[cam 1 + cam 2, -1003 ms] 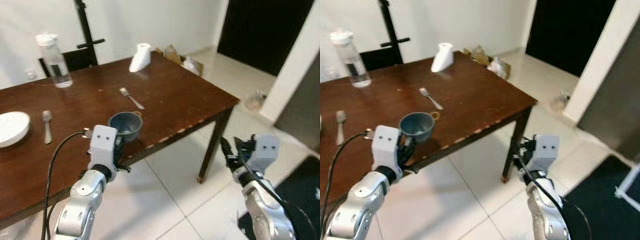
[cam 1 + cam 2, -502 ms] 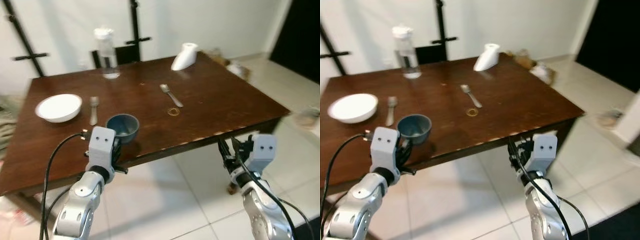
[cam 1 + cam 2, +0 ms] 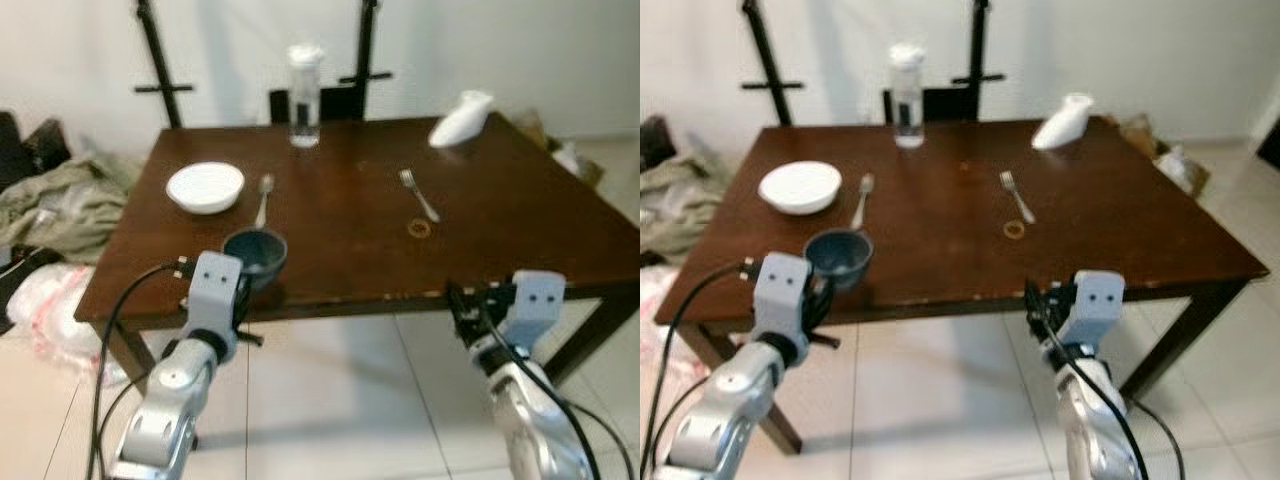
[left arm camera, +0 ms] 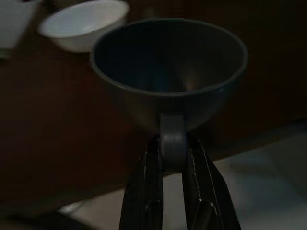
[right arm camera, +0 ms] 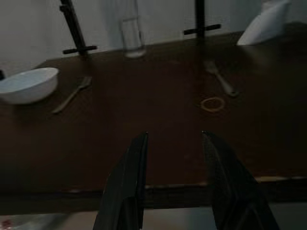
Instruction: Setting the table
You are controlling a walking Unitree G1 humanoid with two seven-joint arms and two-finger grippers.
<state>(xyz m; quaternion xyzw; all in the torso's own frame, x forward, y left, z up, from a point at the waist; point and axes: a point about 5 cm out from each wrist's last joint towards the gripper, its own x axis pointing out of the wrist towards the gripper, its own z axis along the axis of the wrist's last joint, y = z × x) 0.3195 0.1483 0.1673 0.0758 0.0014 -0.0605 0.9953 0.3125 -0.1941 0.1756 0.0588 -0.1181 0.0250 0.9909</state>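
Note:
A dark blue cup (image 3: 255, 253) hangs over the near left edge of the brown table (image 3: 480, 250). My left gripper (image 4: 173, 152) is shut on the cup's handle (image 4: 171, 141). A white bowl (image 3: 205, 186) sits at the table's left with a fork (image 3: 263, 197) beside it. A fork (image 3: 419, 193) and a small ring (image 3: 418, 229) lie right of centre. My right gripper (image 5: 173, 139) stands open just below the table's front edge, nothing between its fingers.
A clear water bottle (image 3: 304, 83) stands at the table's far edge and a white tipped-over object (image 3: 460, 118) at the far right. A dark chair (image 3: 320, 103) and black stands (image 3: 155, 55) are behind. Clothes (image 3: 55, 200) and bags (image 3: 45, 305) lie on the floor at left.
The whole view has swung left, so the table now faces me squarely. Both grippers keep their pose, and the left one still holds the cup.

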